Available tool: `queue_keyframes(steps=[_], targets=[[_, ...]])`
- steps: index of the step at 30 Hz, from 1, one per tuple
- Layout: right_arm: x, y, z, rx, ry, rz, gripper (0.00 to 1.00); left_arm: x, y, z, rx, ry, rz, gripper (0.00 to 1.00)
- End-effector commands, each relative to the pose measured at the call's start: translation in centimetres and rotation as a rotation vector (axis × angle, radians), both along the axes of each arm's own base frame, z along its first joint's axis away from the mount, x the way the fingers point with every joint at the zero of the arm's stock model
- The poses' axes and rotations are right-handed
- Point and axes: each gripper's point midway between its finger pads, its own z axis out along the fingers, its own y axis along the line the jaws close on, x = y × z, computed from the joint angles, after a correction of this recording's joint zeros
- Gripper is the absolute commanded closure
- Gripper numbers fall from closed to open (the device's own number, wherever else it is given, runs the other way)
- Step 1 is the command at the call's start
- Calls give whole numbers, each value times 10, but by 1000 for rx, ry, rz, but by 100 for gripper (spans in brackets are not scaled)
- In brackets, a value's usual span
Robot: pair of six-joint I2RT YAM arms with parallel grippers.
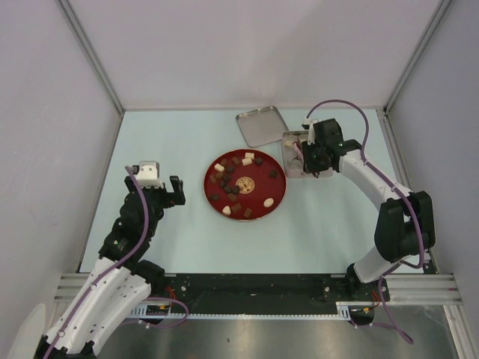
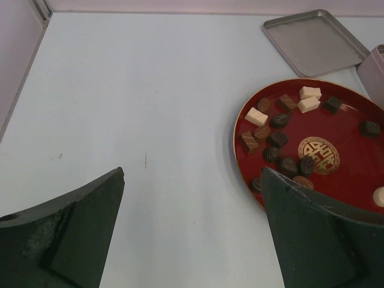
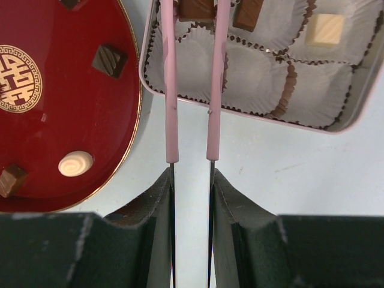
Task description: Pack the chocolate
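The right claw point(image 3: 192, 180) is clamped on the pink tongs point(image 3: 171, 90), which run straight out from it over the tin point(image 3: 252, 117), a brown chocolate point(image 3: 197, 8) between their tips above a paper cup point(image 3: 192, 60). Other chocolates point(image 2: 279, 139) lie left on the red plate point(image 2: 342, 129); the left claw point(image 2: 192, 180) gapes empty.

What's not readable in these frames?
- Right wrist: tips of the thin pink tongs are cut off by the top edge; whether they pinch the brown chocolate is unclear.
- Top external: contents of the open silver tin, hidden by the right gripper.
- Left wrist: right side of the round red plate, cut by the frame edge and a finger of the left gripper.
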Motion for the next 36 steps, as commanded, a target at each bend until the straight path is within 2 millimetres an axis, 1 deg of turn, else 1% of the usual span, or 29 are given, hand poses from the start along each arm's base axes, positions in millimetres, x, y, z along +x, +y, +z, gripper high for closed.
queue_keyframes(steps=[1,4,10,12,19,22,25,30,31,36], targets=[[19,11,-4,55,-21,-20,98,2,-2,2,9,-13,-12,0],[24,14,-12,58,-12,-18,98,2,-2,1,10,-11,-12,0],[32,14,-26,48,-6,-30,97,2,-3,2,8,-12,-15,0],[35,15,-28,48,-9,-29,97,2,-3,1,8,-10,-14,0],[38,17,-41,50,15,-32,93,1,-3,2,7,-12,-14,0],[40,19,-44,52,15,-29,89,1,-3,1,7,-11,-14,0],[40,20,-45,57,16,-28,80,1,-2,1,10,-10,-13,0],[42,23,-42,70,4,-23,74,1,-3,2,7,-12,-14,0],[42,24,-42,68,3,-18,71,1,-2,2,7,-12,-13,0],[41,21,-42,62,6,-27,64,1,-2,2,9,-13,-13,0]])
